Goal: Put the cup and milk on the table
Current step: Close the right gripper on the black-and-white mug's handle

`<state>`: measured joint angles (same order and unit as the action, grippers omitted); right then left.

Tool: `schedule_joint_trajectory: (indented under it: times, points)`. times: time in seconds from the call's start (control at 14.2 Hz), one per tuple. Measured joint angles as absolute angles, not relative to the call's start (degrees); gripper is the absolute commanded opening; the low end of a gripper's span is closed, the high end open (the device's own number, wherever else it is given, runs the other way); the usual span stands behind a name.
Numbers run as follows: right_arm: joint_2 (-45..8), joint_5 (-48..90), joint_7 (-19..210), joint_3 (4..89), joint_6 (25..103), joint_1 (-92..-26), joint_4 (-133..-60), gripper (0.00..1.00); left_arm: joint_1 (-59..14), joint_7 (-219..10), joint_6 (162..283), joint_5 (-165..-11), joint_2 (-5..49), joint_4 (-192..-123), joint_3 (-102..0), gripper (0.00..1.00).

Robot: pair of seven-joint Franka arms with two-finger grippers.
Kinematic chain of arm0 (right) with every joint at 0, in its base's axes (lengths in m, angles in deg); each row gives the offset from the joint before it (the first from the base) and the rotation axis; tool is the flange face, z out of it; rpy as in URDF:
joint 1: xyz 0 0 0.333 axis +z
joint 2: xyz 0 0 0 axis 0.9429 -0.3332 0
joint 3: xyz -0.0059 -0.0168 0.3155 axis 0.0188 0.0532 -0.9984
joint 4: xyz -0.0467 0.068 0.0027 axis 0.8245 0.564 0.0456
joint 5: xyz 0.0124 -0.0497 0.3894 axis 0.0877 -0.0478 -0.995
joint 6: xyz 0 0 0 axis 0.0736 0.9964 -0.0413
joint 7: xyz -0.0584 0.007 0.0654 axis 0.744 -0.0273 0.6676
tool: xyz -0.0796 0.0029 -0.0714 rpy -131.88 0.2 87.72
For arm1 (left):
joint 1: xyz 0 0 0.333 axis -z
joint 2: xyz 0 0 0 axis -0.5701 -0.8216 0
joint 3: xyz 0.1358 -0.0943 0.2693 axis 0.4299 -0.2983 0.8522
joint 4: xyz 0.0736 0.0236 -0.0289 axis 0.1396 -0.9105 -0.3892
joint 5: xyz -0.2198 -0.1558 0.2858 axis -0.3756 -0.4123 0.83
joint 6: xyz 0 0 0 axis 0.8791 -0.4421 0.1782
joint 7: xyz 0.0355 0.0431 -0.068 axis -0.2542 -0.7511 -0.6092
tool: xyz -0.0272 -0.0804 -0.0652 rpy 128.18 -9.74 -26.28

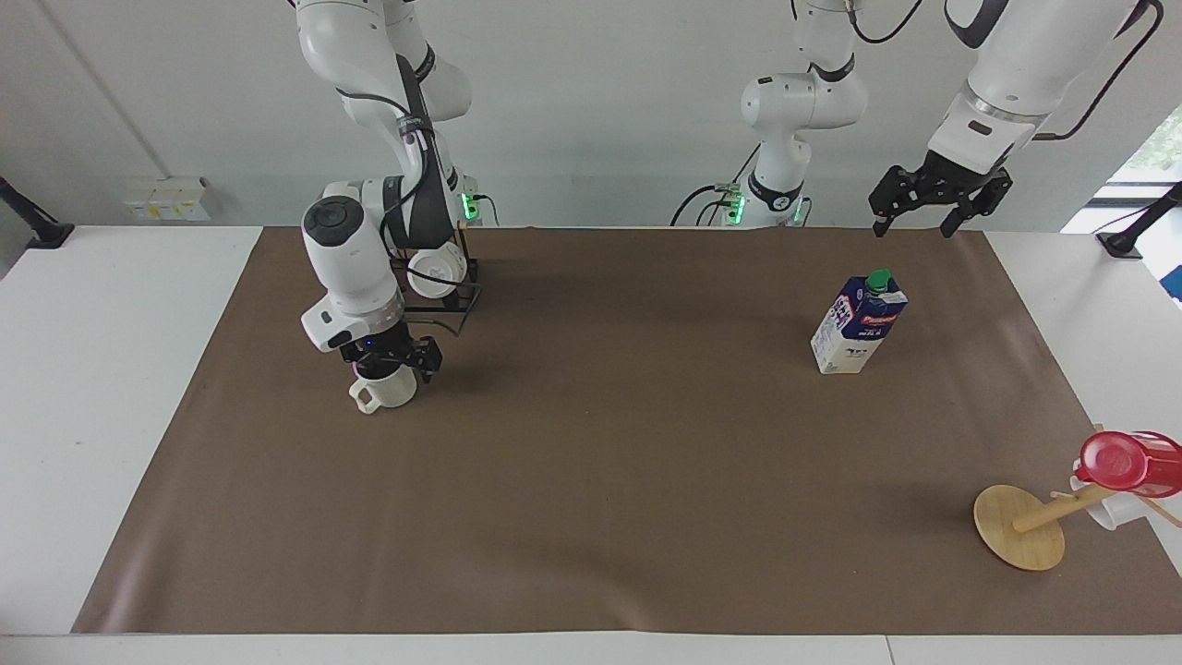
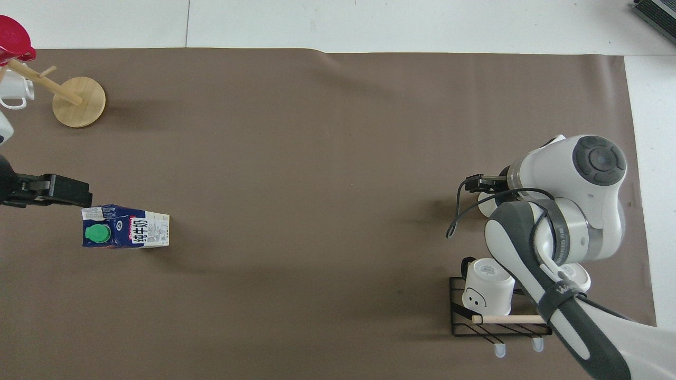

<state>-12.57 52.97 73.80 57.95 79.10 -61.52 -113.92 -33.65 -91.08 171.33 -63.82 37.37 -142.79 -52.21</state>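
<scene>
The cream cup (image 1: 383, 392) stands upright on the brown table sheet (image 1: 600, 462) toward the right arm's end, its handle pointing toward that end. My right gripper (image 1: 390, 358) is low over the cup's rim, open, with a finger on either side of it; contact cannot be made out. From overhead only a sliver of the cup (image 2: 485, 205) shows under the right gripper (image 2: 478, 183). The blue-and-white milk carton (image 1: 859, 323) (image 2: 127, 234) stands on the sheet toward the left arm's end. My left gripper (image 1: 928, 211) (image 2: 79, 192) hangs open in the air, apart from the carton.
A black wire rack (image 1: 457, 297) (image 2: 499, 322) holding white mugs (image 2: 488, 287) sits nearer the robots than the cup. A wooden mug stand (image 1: 1020, 526) (image 2: 79, 101) with a red cup (image 1: 1122, 460) and a white mug (image 2: 13, 89) is at the left arm's end.
</scene>
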Motion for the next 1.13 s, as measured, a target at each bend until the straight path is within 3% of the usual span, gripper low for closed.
schedule_joint_trajectory:
  times: [0.07,0.28,0.85,0.92,1.13]
  points:
    - [-13.1,53.0,73.7,58.0,80.0,-61.6,-114.1,1.0,-33.7,-91.1,171.3,-63.8,37.4,-142.8,-52.2,1.0]
    - [-13.6,52.9,73.2,58.0,80.6,-61.6,-114.2,0.7,-33.7,-91.1,171.3,-63.8,37.4,-142.8,-52.2,1.0]
    - [-13.6,52.9,73.1,58.0,80.6,-61.6,-114.2,0.05,-33.7,-91.1,171.3,-63.8,37.4,-142.8,-52.2,1.0]
    - [-13.6,52.9,73.1,57.9,80.6,-61.6,-114.2,0.0,-33.7,-91.1,171.3,-63.8,37.4,-142.8,-52.2,1.0]
    - [-13.6,52.9,73.1,57.9,80.6,-61.6,-114.2,0.0,-33.7,-91.1,171.3,-63.8,37.4,-142.8,-52.2,1.0]
